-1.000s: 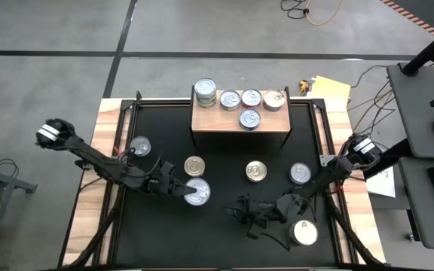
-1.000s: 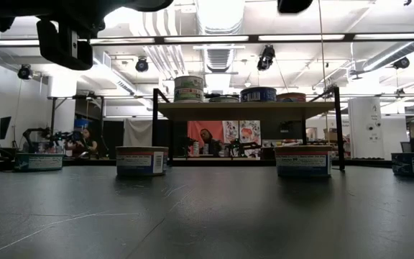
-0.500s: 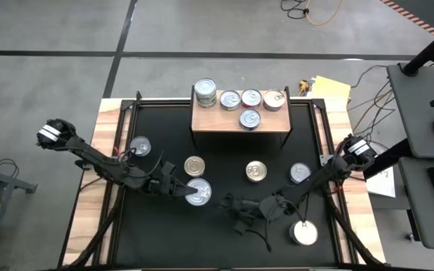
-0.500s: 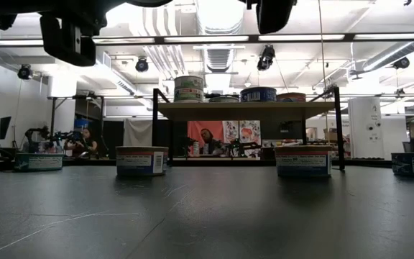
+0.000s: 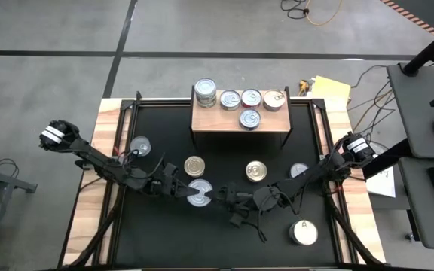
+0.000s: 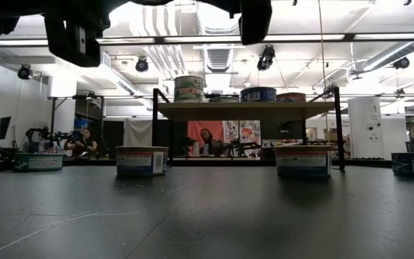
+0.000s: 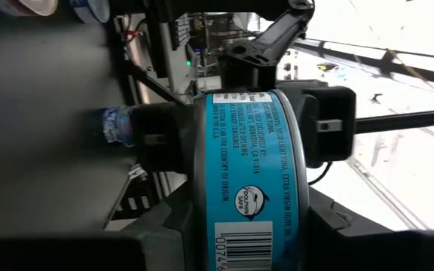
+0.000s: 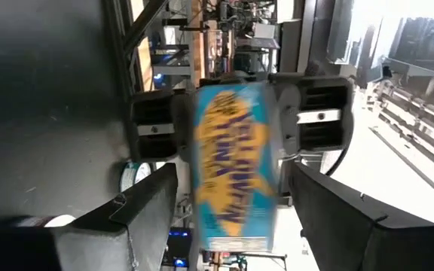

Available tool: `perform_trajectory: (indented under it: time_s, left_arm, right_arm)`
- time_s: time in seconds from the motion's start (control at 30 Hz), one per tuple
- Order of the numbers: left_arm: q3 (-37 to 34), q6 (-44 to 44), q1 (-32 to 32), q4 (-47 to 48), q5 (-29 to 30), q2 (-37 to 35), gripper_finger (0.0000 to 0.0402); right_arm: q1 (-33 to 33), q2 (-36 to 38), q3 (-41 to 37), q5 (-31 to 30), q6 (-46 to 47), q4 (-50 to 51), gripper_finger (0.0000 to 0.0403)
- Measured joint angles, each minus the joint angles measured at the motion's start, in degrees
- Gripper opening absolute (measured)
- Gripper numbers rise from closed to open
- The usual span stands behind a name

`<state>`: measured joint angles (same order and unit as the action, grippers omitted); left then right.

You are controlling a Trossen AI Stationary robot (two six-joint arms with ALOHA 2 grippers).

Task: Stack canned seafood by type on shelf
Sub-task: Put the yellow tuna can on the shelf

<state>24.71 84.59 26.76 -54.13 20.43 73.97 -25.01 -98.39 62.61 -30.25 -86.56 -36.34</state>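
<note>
Left end effector (image 5: 189,193) clamped on a silver-topped tin (image 5: 198,193), held above the tabletop (image 5: 157,241) mid-front; the left wrist view shows its blue label (image 7: 251,181) between the fingers. Right end effector (image 5: 223,200) just beside that tin, fingers spread either side of it, not gripping. Shelf (image 5: 241,120) at the back carries six tins, two of them stacked at its left end (image 5: 205,92). White "A" tin (image 5: 303,232) sits front right.

The black table (image 5: 164,233) carries the shelf (image 5: 224,119) at its far edge. Five tins lie on the table before the shelf; six more top the shelf.
</note>
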Motion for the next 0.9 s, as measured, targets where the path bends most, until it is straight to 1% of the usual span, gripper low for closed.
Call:
perform_trajectory:
  time_s: [0.13, 0.17, 0.27, 0.4, 0.5, 0.63, 0.77, 0.83, 0.9]
  left_arm:
    - [0.0, -0.04, -0.12, -2.89, -0.01, 1.26, 0.0118]
    - [-0.02, -0.3, -0.21, -3.03, -0.02, 1.48, 0.0126]
    - [-0.02, -3.02, -0.39, -3.08, 0.0, 1.81, 0.0172]
    - [-0.02, -5.99, -0.83, -3.08, -0.02, 1.52, 0.0226]
    - [-0.04, -8.73, -1.13, -3.36, -0.02, 1.1, 0.0251]
    - [-0.07, -14.15, -1.56, -3.29, -0.39, 0.33, 0.0266]
    - [-0.07, -20.67, -2.85, -3.44, -0.72, -0.84, 0.0268]
    - [-0.07, -24.54, -3.97, -3.46, -2.06, -1.7, 0.0269]
    - [-0.07, -28.96, -5.03, -3.48, -3.66, -2.58, 0.0269]
  right_arm:
    - [0.37, 0.0, 0.0, 0.55, 0.0, 0.51, 0.0225]
    - [0.34, 0.0, 0.0, 0.69, 0.02, 0.51, 0.0217]
    - [0.28, 0.0, 0.0, 0.76, -0.01, 0.85, 0.0187]
    - [0.3, 0.0, 0.0, 0.66, -0.03, 1.51, 0.0135]
    - [0.3, 0.0, 0.0, 0.22, 0.0, 1.4, 0.0135]
    - [0.28, 0.15, 0.0, -0.78, 0.0, 0.84, 0.0135]
    - [0.04, 1.57, -0.06, -5.18, -0.04, 0.48, 0.0135]
    - [0.01, 2.71, -0.07, -7.55, 0.28, 0.57, 0.0135]
    - [-0.07, 3.67, -0.07, -11.39, 0.42, 0.67, 0.0135]
